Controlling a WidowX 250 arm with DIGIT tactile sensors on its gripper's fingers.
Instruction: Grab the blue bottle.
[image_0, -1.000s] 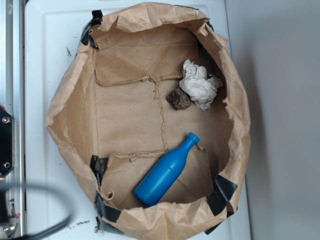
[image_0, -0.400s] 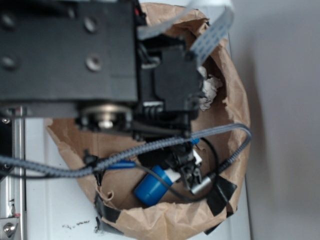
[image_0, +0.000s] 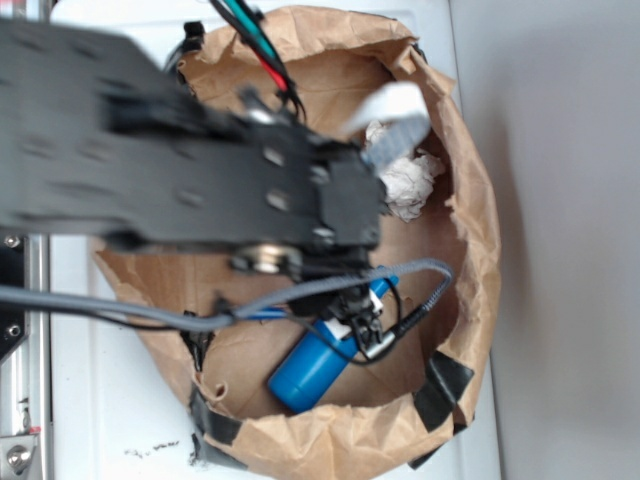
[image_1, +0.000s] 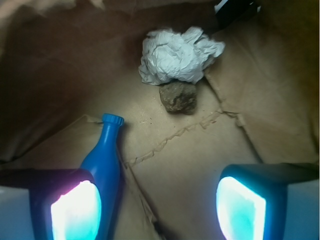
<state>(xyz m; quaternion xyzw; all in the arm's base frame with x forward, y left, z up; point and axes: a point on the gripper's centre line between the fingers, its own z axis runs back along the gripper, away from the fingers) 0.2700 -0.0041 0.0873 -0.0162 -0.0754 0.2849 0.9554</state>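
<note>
The blue bottle (image_1: 106, 152) lies on the floor of a brown paper bag, its cap pointing away from me. In the exterior view its body (image_0: 305, 368) shows below my arm, while the neck is mostly hidden by the gripper (image_0: 363, 318). My gripper (image_1: 159, 207) is open and empty, low over the bag floor. The bottle sits against the inner side of the left finger (image_1: 75, 210), partly behind it. The right finger (image_1: 242, 205) is well apart from it. Bare bag floor lies between the fingers.
A crumpled white paper (image_1: 177, 54) and a small brown rock (image_1: 178, 96) lie further ahead in the bag; the paper also shows in the exterior view (image_0: 408, 180). The bag's raised walls (image_0: 470, 250) surround everything. A grey cable (image_0: 300, 295) hangs across the bag.
One second ago the arm was outside the bag. It has since swung over it and come down by the bottle's neck, then shifted slightly up and left. The bottle has not moved.
</note>
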